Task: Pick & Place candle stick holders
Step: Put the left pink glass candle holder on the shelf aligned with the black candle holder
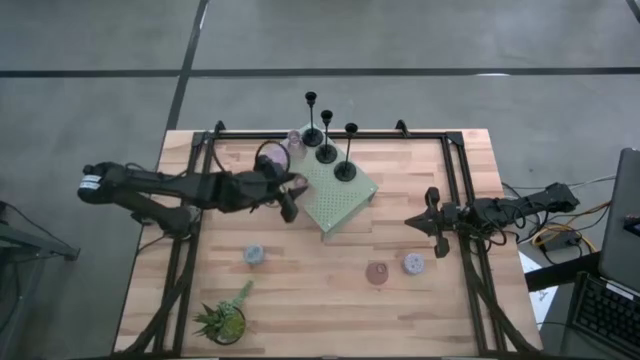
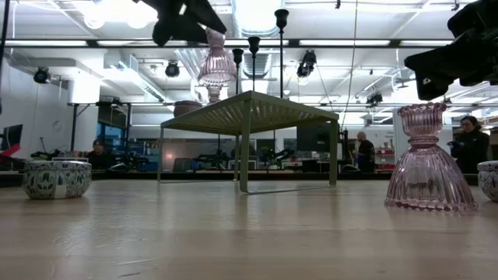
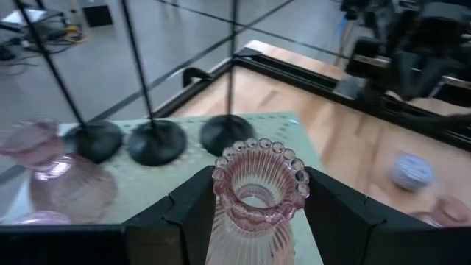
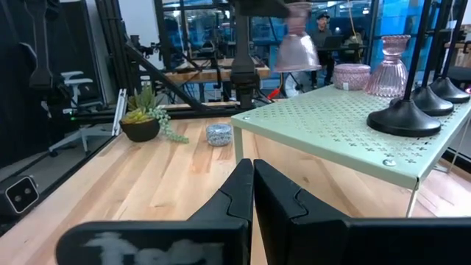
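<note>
My left gripper [image 1: 289,187] is shut on a pink ribbed glass candle holder [image 3: 257,199], held in the air above the near-left part of the green perforated stand [image 1: 340,195]. It also shows in the low view [image 2: 216,66]. Three black thin-stemmed holders [image 1: 326,152] stand on their round bases along the stand's far side, with another pink glass holder [image 1: 294,140] and a pink cup [image 1: 270,155] at its far left. A pink holder [image 1: 377,272] and two blue-grey cups [image 1: 254,254] [image 1: 413,263] stand on the table. My right gripper [image 1: 432,222] is shut and empty at the right. My left gripper pinches the pink holder's narrow upper neck [image 3: 254,213], just below the scalloped rim [image 3: 259,151], between its two fingers [image 3: 193,210]. The holder hangs upright below the fingers, bell base down [image 2: 216,70], lifted clear of the stand's top.
A small spiky green potted plant [image 1: 225,318] stands near the table's front left. A black frame rail [image 1: 330,133] runs round the table's edges. People and equipment show in the room beyond the table [image 2: 467,144].
</note>
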You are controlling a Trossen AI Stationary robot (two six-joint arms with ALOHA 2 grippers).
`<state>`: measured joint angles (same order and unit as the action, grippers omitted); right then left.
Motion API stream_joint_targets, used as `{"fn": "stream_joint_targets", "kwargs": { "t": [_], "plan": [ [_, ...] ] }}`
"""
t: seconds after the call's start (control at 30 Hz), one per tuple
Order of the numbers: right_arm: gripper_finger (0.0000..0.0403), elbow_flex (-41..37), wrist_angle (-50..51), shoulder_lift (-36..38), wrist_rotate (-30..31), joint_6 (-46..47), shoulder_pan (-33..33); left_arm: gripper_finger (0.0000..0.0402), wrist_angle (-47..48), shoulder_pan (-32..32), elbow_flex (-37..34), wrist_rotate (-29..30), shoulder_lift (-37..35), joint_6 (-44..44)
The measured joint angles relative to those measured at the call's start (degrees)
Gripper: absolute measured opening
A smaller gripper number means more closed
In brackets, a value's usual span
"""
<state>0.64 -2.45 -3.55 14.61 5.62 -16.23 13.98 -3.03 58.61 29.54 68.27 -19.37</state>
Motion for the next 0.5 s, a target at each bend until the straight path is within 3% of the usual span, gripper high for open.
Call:
{"fn": "stream_joint_targets", "kwargs": {
  "t": [0.5],
  "plan": [
    [0.0008,0.0,0.0,0.0,0.0,0.0,0.0,0.0193,-0.4,9.9,-0.2,-0.3,0.2,-0.3]
  ]
}}
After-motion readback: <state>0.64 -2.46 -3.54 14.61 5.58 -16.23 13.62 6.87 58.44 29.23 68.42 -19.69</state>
